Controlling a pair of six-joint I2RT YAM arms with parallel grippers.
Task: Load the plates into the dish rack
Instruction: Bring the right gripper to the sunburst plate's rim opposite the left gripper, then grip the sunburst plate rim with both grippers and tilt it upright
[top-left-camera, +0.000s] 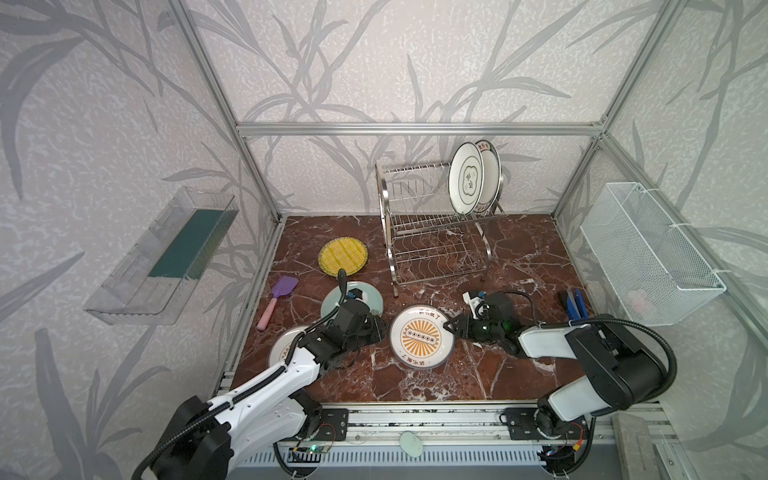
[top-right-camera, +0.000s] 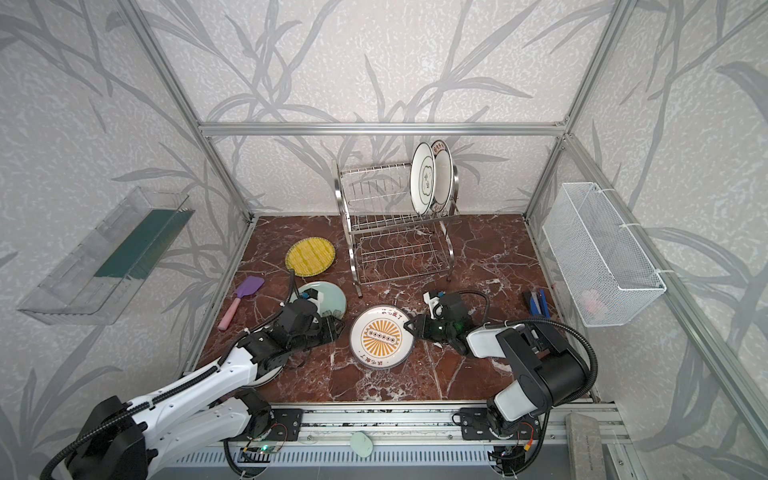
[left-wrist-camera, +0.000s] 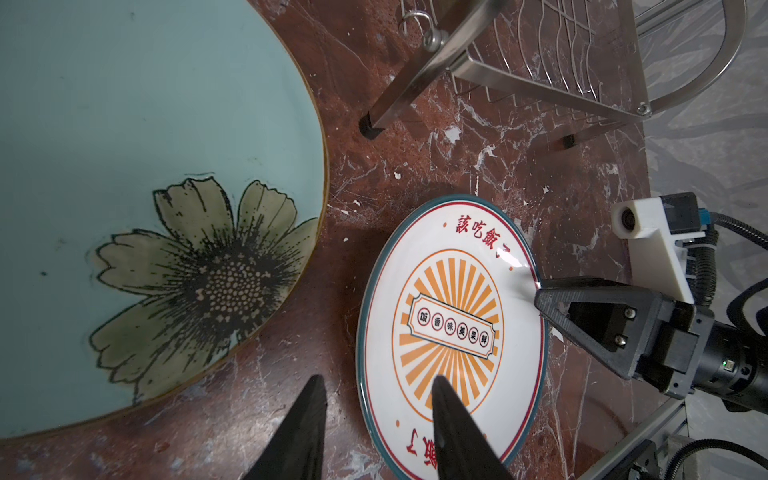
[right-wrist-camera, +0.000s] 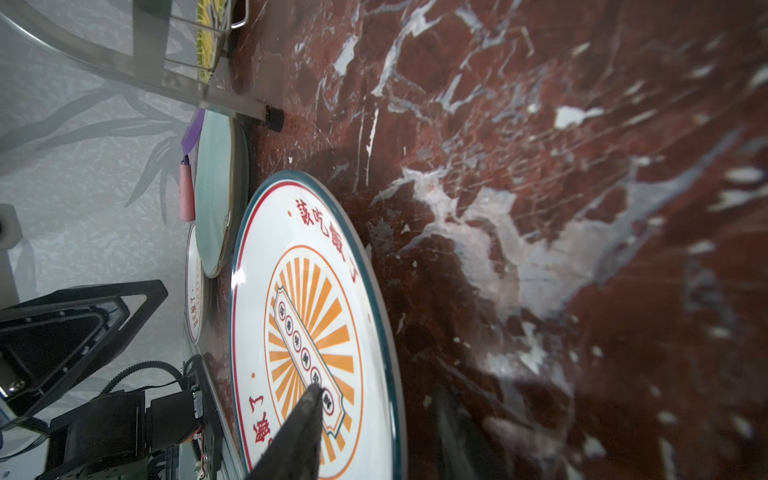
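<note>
A white plate with an orange sunburst (top-left-camera: 422, 341) (left-wrist-camera: 449, 316) (right-wrist-camera: 316, 316) lies on the marble between my two grippers. My right gripper (top-left-camera: 449, 327) (right-wrist-camera: 378, 388) is closing on its right rim, one finger on the face and one under the edge. At the left rim my left gripper (top-left-camera: 380, 328) (left-wrist-camera: 376, 378) is open, hovering just short of the edge. A pale teal flowered plate (top-left-camera: 332, 305) (left-wrist-camera: 124, 124) and a second sunburst plate (top-left-camera: 282, 345) lie partly under the left arm. A yellow ribbed plate (top-left-camera: 343, 257) lies further back. The dish rack (top-left-camera: 432, 237) holds two upright white plates (top-left-camera: 466, 178) at its right end.
A purple and pink spatula (top-left-camera: 278, 301) lies left of the teal plate. A blue and black tool (top-left-camera: 575, 303) lies by the right wall. A white mesh basket (top-left-camera: 648, 253) hangs on the right wall and a clear tray (top-left-camera: 166, 257) on the left wall.
</note>
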